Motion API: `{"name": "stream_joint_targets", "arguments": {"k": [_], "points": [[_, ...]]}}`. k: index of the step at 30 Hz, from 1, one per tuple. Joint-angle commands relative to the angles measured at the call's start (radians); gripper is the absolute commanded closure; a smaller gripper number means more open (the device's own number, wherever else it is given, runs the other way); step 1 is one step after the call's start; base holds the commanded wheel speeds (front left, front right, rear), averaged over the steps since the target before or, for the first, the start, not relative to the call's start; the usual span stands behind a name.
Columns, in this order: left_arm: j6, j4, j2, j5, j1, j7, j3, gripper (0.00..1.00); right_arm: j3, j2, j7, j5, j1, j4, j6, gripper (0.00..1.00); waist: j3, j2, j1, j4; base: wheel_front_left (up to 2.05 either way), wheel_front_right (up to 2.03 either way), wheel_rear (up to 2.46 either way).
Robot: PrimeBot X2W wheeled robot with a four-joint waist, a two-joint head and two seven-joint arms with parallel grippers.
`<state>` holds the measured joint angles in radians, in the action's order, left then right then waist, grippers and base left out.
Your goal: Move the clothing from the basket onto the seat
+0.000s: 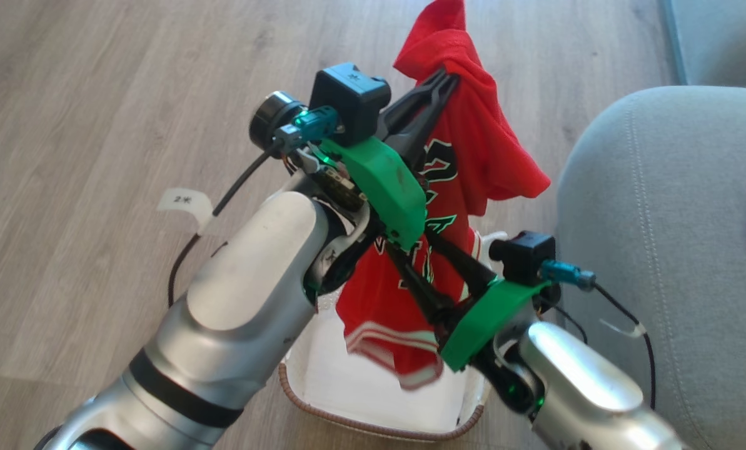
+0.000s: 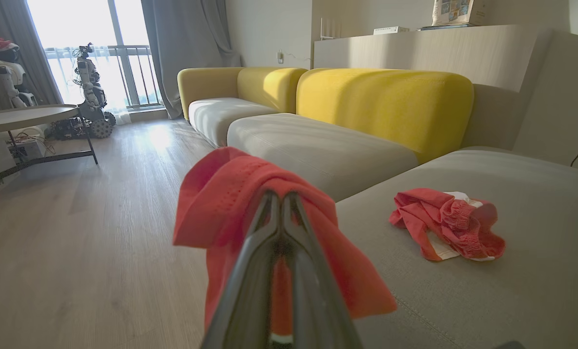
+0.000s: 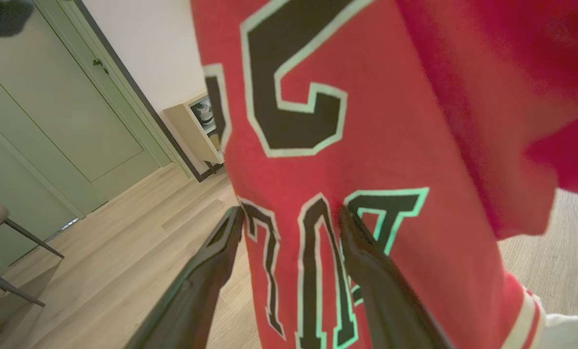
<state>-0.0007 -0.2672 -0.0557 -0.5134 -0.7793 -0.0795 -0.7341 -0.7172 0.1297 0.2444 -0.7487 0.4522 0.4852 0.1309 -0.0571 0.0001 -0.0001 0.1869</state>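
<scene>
— Where do we have the jersey (image 1: 473, 156)?
— Our left gripper (image 1: 448, 78) has its jaws clenched on the fabric's top, so it hangs above the basket (image 1: 373, 425) on the floor, beside the seat (image 1: 660, 219).
— And our right gripper (image 3: 291, 213)?
— Jaws spread wide, against the jersey's lettering. Another red garment (image 2: 446, 223) lies on the seat.
</scene>
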Motion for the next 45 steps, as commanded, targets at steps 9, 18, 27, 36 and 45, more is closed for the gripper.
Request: {"name": "stream_joint_targets", "arguments": {"k": [9,18,27,36,45], "points": [[0.01,0.031,0.004,-0.052,-0.095,-0.01,-0.023,1.0,-0.008,-0.046,0.017,0.036,0.146,0.125,0.0,0.94,-0.002,-0.0001,0.0001,0.039,0.0,0.0,0.0],[0.027,0.011,0.005,-0.074,-0.094,0.008,-0.043,1.0,-0.006,-0.035,0.017,0.03,0.165,0.145,0.0,1.0,0.009,-0.0001,0.0001,0.051,0.0,0.0,0.0],[0.036,-0.01,-0.009,-0.084,-0.076,0.029,-0.035,1.0,0.053,-0.005,0.017,0.021,0.115,0.078,0.0,1.0,0.022,-0.0001,0.0001,0.026,0.0,0.0,0.0],[0.05,-0.001,-0.025,-0.083,-0.054,0.087,-0.017,1.0,0.121,0.031,0.017,0.03,0.061,0.001,0.0,1.0,0.034,-0.0001,0.0001,-0.019,0.0,0.0,0.0],[0.055,0.005,-0.042,-0.093,-0.019,0.118,-0.01,0.0,0.179,0.049,0.017,0.047,0.027,-0.061,0.0,1.0,0.038,-0.0001,0.0001,-0.074,0.0,0.0,0.0]]}}
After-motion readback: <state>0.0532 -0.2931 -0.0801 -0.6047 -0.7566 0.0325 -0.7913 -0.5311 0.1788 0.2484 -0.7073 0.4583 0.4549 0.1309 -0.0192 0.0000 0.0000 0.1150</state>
